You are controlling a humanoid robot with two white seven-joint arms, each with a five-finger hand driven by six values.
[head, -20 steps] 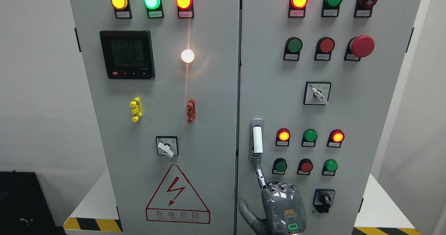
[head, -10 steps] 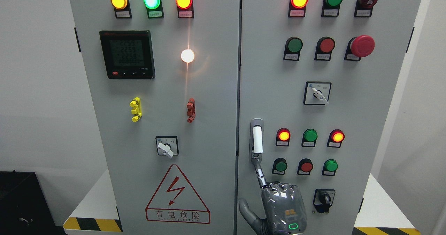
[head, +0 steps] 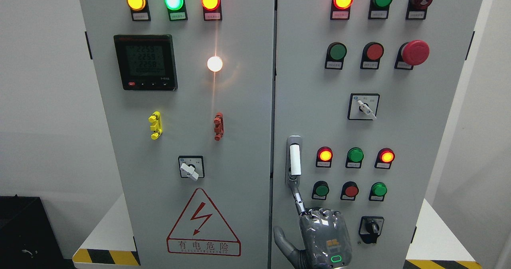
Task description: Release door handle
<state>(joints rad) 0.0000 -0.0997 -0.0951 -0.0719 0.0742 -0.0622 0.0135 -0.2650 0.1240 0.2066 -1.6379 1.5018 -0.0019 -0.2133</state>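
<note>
Although we face a wide grey electrical cabinet (head: 239, 101) that fills most of the head view, our own part in it is small. Its left door (head: 183, 149) carries a digital meter (head: 145, 62) with lit figures, a row of yellow, green and orange lamps (head: 174, 0) along the top, a bright white lamp (head: 214, 64), a yellow clip (head: 155, 125), a red clip (head: 218, 126), a small rotary switch (head: 191, 167) and a red triangular warning sign (head: 203, 223). Its right door (head: 399, 113) holds more lamps and push buttons, a big red mushroom button (head: 415, 52), a selector switch (head: 364, 107) and a black knob (head: 371, 229). The cabinet stands between white triangular side pieces with yellow and black striped edging.

Near the left edge of the right door, just beside the seam between the doors, sits the door handle (head: 294, 160), upright, with a white grip in a grey metal frame. Our right hand (head: 321, 239) rises from the bottom edge below it, back of the hand toward us. One of its fingers (head: 297, 199) is stretched straight up, its tip touching the lower end of the handle; the others are curled against the palm, and the thumb (head: 282, 241) juts out to the left. The hand grasps nothing. Our left arm does not show.
</note>
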